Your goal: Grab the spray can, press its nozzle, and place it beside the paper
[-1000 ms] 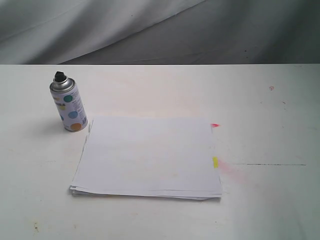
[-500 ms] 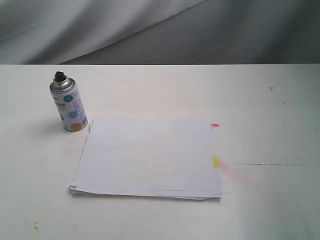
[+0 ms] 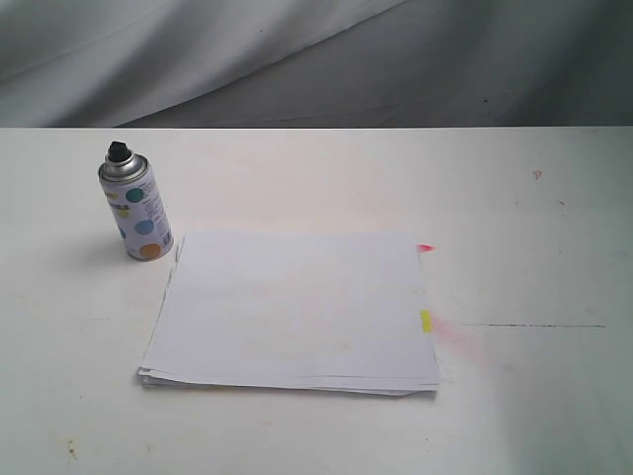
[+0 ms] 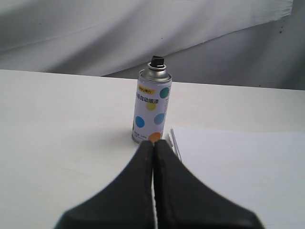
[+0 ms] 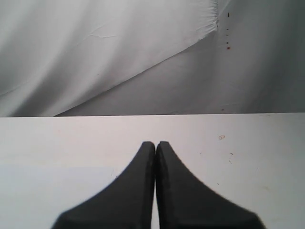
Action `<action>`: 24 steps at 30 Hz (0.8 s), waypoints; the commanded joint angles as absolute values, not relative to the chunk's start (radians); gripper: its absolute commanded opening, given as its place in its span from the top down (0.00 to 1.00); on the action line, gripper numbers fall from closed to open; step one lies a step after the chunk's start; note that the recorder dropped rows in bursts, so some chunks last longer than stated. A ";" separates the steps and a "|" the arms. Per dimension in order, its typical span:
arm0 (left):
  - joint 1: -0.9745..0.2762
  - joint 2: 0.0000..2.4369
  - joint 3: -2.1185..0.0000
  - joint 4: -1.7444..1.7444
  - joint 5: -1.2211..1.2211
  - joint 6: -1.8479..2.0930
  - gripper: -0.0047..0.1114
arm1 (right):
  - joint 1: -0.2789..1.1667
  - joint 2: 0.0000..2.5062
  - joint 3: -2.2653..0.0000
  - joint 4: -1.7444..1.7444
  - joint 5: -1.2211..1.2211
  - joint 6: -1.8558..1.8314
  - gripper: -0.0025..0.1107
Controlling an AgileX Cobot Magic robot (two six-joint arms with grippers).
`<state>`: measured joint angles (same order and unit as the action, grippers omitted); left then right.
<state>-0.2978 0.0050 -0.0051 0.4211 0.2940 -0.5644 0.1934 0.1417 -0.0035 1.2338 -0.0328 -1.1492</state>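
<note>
- My left gripper point(image 4: 153, 143) is nearest its camera. The black fingers are pressed flat together with nothing between them, and the tips point toward the paper's point(image 4: 238, 167) corner.
- My right gripper point(image 5: 155, 143) looks the same: fingers closed on each other and empty, over bare white table point(image 5: 248, 157). The paper shows only faintly at the lower left of this view.
- In the exterior view, the paper lies flat on the table, a thin white stack with its sheets slightly fanned along the near edge.
- A yellow tab point(image 3: 426, 320) sticks out about midway along the paper's right edge, and a red tab point(image 3: 425, 247) sits at its far right corner.
- A faint pink smear point(image 3: 460, 341) marks the table just beside that right edge, next to the yellow tab.
- The spray can point(image 3: 138, 208) stands upright just beside the paper's far left corner, not on the sheets and with neither gripper on it.
- The black nozzle point(image 3: 120, 151) sits on the can's silver dome.
- Beyond the paper, past the table's far edge, hangs a grey-white cloth point(image 3: 297, 59).
</note>
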 commanded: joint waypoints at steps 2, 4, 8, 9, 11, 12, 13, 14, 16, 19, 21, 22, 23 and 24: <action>-0.295 0.000 0.000 0.427 0.293 -0.567 0.96 | 0.189 0.137 0.000 1.248 -0.042 -1.138 0.98; -0.295 0.000 0.000 0.427 0.293 -0.567 0.96 | 0.189 0.137 0.000 1.248 -0.042 -1.135 0.98; -0.295 0.000 0.000 0.427 0.293 -0.567 0.96 | 0.189 0.137 0.000 1.071 -0.042 -0.943 0.98; -0.295 0.000 0.000 0.427 0.293 -0.567 0.96 | 0.189 0.137 0.000 0.961 -0.042 -0.820 0.98; -0.295 0.000 0.000 0.427 0.293 -0.567 0.96 | 0.189 0.137 0.000 0.705 -0.042 -0.580 0.98; -0.295 0.000 0.000 0.427 0.293 -0.567 0.96 | 0.189 0.137 0.000 0.579 -0.042 -0.432 0.98; -0.295 0.000 0.000 0.427 0.293 -0.567 0.96 | 0.189 0.137 0.000 0.457 -0.042 -0.345 0.98; -0.295 0.000 0.000 0.427 0.293 -0.567 0.96 | 0.189 0.137 0.000 0.372 -0.042 -0.270 0.98; -0.295 0.000 0.000 0.427 0.293 -0.567 0.96 | 0.189 0.137 0.000 0.210 -0.041 -0.146 0.98; -0.295 0.000 0.000 0.427 0.293 -0.567 0.96 | 0.189 0.137 0.000 0.127 -0.015 -0.103 0.98; -0.295 0.000 0.000 0.427 0.293 -0.567 0.96 | 0.189 0.137 0.000 0.108 0.018 -0.103 0.98; -0.295 0.000 0.000 0.427 0.293 -0.567 0.96 | 0.189 0.137 0.000 0.097 0.034 -0.103 0.98; -0.295 0.000 0.000 0.427 0.293 -0.567 0.96 | 0.189 0.137 0.000 0.091 0.060 -0.103 0.98; -0.295 0.000 0.000 0.427 0.293 -0.567 0.96 | 0.189 0.137 0.000 0.088 0.090 -0.103 0.98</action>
